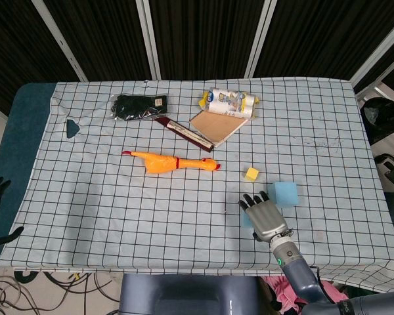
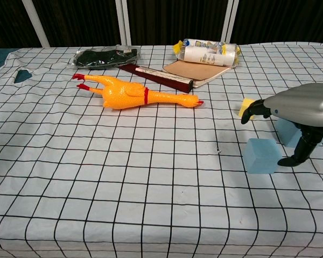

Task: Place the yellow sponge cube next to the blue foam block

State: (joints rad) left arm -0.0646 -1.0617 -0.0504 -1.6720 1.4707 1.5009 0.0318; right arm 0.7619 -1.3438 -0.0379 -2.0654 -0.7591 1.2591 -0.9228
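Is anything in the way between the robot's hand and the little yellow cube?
No. The right hand is open, and only bare cloth lies between it and the yellow cube. The blue blocks sit off to the side.

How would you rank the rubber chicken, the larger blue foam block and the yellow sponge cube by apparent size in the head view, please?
1. rubber chicken, clearly the longest.
2. blue foam block.
3. yellow sponge cube, smallest.
All lie at similar depth, so the order looks reliable.

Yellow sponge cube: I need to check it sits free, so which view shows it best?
Head view: the yellow sponge cube lies fully visible, apart from the right robot hand. In the chest view, that hand's fingers cover part of it.
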